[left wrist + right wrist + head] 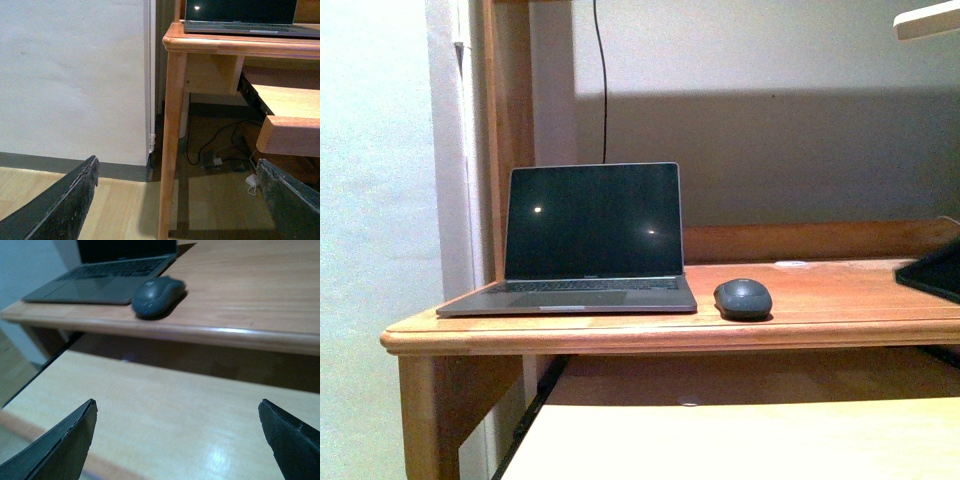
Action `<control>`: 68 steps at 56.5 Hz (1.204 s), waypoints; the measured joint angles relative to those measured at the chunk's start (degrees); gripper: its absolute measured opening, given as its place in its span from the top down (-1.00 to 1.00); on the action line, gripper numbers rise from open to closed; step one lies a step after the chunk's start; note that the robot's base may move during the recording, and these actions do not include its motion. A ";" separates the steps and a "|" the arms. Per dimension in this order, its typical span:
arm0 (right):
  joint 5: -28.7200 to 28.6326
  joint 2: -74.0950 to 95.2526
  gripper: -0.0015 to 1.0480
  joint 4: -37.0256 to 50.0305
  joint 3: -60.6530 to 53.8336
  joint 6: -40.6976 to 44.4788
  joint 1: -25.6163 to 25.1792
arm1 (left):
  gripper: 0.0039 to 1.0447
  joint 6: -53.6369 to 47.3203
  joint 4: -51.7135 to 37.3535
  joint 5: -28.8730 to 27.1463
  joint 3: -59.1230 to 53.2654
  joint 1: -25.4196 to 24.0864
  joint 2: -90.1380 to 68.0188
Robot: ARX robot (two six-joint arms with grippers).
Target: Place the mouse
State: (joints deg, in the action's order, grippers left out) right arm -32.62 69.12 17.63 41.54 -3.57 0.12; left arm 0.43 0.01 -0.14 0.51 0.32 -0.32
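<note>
Mouse (742, 298) beside laptop (590, 220), long axis roughly front-to-back — left gripper (176, 162) and right gripper (177, 402) spread apart.

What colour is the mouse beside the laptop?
The mouse is dark grey, plain and matte. It shows best in the right wrist view.

Black, scuffed, wedge-shaped jaws

Dark grey mouse (742, 298) flat beside laptop (582, 240)
</note>
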 joint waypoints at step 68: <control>13.77 17.03 -0.86 12.74 -8.22 15.28 17.03 | -0.86 0.00 0.00 0.00 0.00 0.00 0.00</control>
State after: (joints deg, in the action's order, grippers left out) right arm -18.85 86.15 30.37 33.32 11.70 17.15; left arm 0.43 0.01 -0.14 0.51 0.32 -0.32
